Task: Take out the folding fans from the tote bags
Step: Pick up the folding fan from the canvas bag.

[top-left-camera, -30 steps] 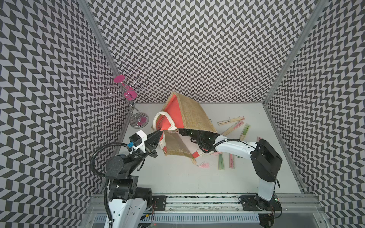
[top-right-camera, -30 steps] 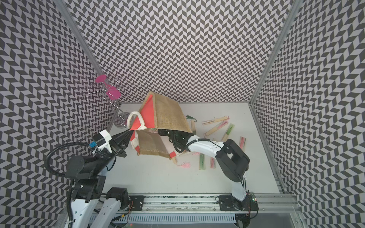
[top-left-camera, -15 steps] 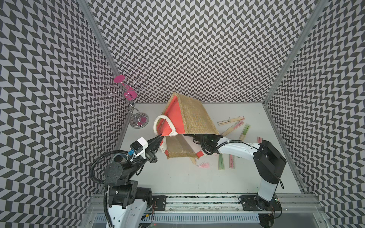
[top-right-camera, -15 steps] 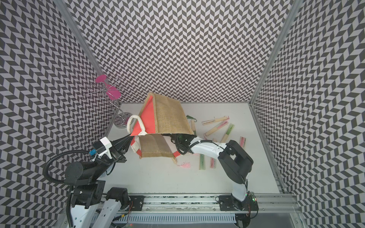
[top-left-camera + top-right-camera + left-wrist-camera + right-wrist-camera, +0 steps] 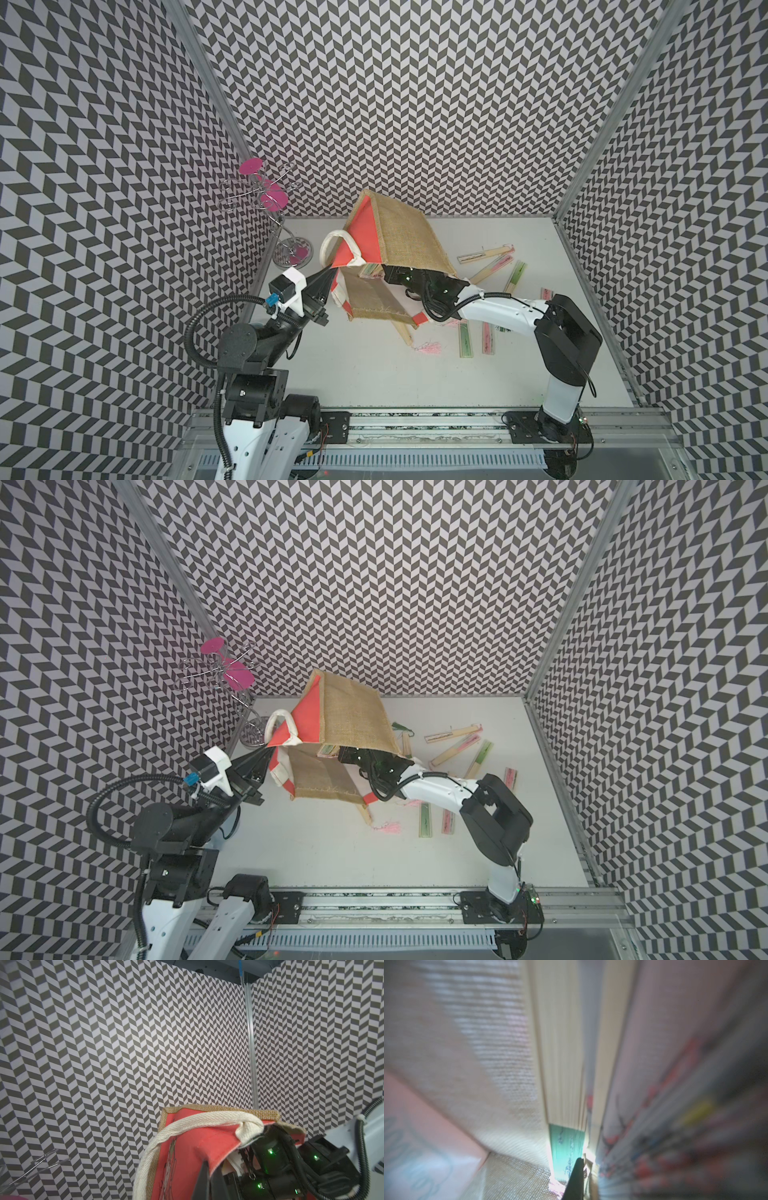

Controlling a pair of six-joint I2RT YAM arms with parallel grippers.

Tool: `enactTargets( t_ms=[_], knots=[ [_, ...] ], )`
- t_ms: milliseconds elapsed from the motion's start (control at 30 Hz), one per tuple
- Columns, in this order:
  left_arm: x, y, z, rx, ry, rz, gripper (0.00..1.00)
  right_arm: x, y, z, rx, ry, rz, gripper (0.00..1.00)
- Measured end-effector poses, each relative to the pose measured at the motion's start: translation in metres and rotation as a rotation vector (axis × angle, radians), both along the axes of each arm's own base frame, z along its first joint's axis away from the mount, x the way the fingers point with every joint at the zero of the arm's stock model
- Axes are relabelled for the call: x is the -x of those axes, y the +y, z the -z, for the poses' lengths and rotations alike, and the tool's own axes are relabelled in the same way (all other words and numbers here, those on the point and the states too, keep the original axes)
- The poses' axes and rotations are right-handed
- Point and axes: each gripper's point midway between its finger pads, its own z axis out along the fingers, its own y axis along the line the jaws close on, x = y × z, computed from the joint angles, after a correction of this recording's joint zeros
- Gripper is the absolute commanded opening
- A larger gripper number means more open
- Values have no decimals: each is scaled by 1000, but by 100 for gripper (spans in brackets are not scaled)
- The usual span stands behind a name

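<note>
Chevron-patterned walls (image 5: 415,104) closed in a white desk (image 5: 374,382). On it the tote bag (image 5: 407,232) stood tipped and held up by its rim, with several loose fans (image 5: 486,254) lying on the desk beyond it and one more (image 5: 404,334) poking out from under its lower edge. Your main risk, as I judged it, was the bag itself. It hung from a single pinch on its trim, so a hard pull from inside could have dragged the whole bag along instead of a fan. It could also have torn the cloth out of that pinch and dropped the bag onto the fans below. The folding fans (image 5: 370,270) inside lay packed side by side at the mouth, so you might have caught two at once or let a slim stick slip. A swing toward the wire stand (image 5: 291,253) nearby could have toppled it. Your left pincer (image 5: 211,1178) was closed tight on the red-orange rim, below the rope handle (image 5: 187,1124). Your right pincer (image 5: 392,275) was buried in the bag's mouth. The wrist view showed one dark finger (image 5: 576,1178) lying against the fan sticks, but I could not tell whether that pincer was together or clamped on a fan.
</note>
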Motion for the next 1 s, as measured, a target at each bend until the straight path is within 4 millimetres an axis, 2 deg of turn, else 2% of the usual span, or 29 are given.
enactTargets(
  t_ms=[100,167,433,600,700,1000],
  knots=[
    [-25,10,-15,6,20,-83,0,4,11,-9,-1,-14,-43,2],
    [-38,17,-16,10,37,-131,0,10,20,-10,8,-17,-75,1],
    [-88,42,-3,-25,131,-325,0,44,52,-3,71,-19,-222,1],
    [-102,56,7,-50,157,-418,0,61,59,-7,92,-43,-288,1],
    [-108,63,12,-61,169,-464,0,67,54,-23,84,-74,-307,0],
    [-117,78,19,-83,188,-560,0,92,33,-97,-6,-219,-361,1]
  ],
)
